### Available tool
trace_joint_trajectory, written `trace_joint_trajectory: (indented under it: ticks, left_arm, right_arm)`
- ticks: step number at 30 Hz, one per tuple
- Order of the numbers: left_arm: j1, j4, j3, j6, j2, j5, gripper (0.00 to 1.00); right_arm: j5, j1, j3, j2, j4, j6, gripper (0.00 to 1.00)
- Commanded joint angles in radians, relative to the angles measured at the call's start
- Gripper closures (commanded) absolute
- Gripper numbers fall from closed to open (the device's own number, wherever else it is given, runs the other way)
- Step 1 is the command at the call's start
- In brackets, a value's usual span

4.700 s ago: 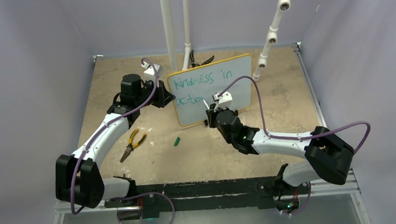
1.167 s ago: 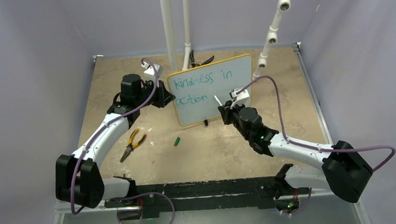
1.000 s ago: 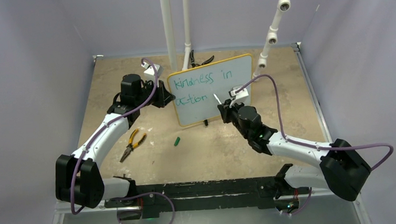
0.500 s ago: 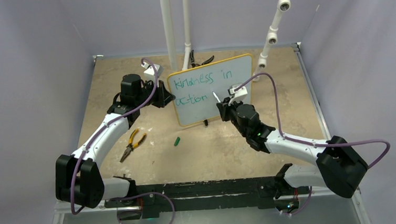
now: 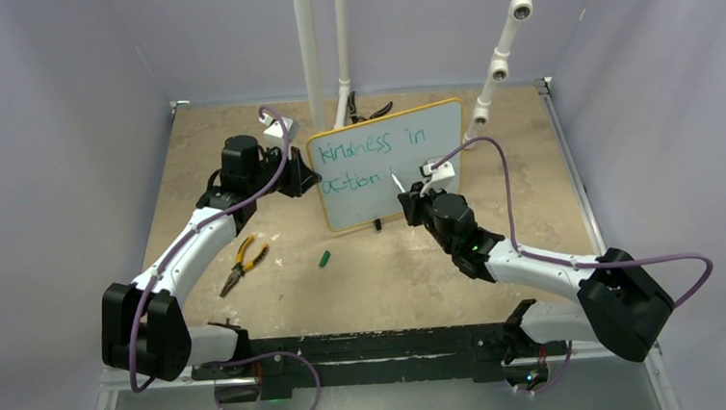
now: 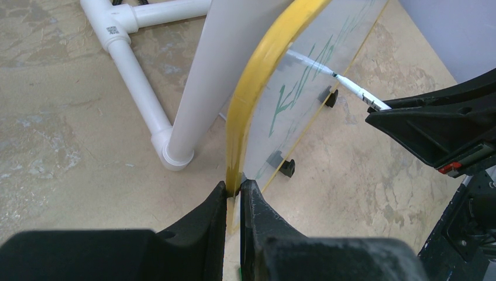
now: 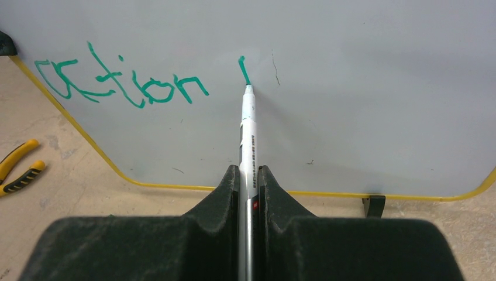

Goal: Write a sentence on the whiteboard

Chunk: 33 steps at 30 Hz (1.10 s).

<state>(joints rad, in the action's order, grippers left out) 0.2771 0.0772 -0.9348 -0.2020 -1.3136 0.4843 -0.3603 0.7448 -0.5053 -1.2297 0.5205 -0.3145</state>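
On the counter (image 5: pixel 542 192) the whiteboard (image 5: pixel 359 200) stands upright ahead of my left tool (image 6: pixel 233 190), which pinches its yellow edge to steady it against pen pressure; my right tool (image 7: pixel 248 175) clamps the marker (image 7: pixel 248 126), tip forward on the board; the sentence (image 7: pixel 120 82) lies left of that tip, apparently unfinished.

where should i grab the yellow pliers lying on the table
Probably at the pivot of the yellow pliers, coming straight down from above. They lie flat and are narrowest there, so the jaws can close across them, while the handles splay apart.
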Motion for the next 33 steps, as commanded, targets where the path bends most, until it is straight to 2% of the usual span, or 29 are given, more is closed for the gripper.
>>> trace_joint_trajectory:
  ticks: [1,26,33]
  left_arm:
    - [-0.006,-0.023,0.000,-0.009,0.007,-0.059,1.00]
    - [-0.006,-0.022,0.000,-0.008,-0.003,-0.061,1.00]
    - [-0.006,-0.022,0.000,-0.007,-0.004,-0.061,1.00]
  right_arm:
    - [-0.034,-0.005,-0.005,0.006,0.022,-0.003,1.00]
    - [-0.039,-0.005,-0.069,-0.001,0.073,0.061,1.00]
    - [-0.107,-0.005,-0.066,-0.001,0.044,0.044,1.00]
